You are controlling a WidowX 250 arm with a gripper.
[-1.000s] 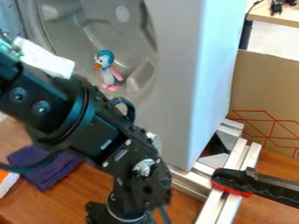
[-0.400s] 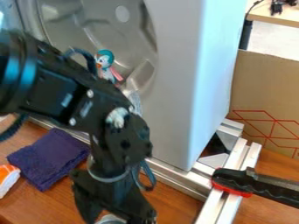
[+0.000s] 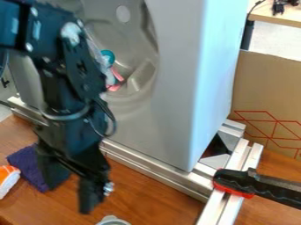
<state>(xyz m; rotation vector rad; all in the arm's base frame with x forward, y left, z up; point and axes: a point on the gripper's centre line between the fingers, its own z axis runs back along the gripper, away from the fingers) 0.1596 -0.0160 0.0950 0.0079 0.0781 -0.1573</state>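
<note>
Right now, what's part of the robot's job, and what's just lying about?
Probably in play, being nearest:
the open gripper
purple cloth, partly hidden behind it
round-rimmed object at the bottom edge

Apparently just lying about:
penguin toy
orange-and-white object
black-and-red tool

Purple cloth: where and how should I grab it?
From straight above, I'd pinch the near corner of the purple cloth, jaws across it: it lies low and flat on the table, and the orange-and-white object crowds its left side.

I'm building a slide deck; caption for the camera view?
Open end effector over a wooden table, partly hiding a purple cloth.
</note>
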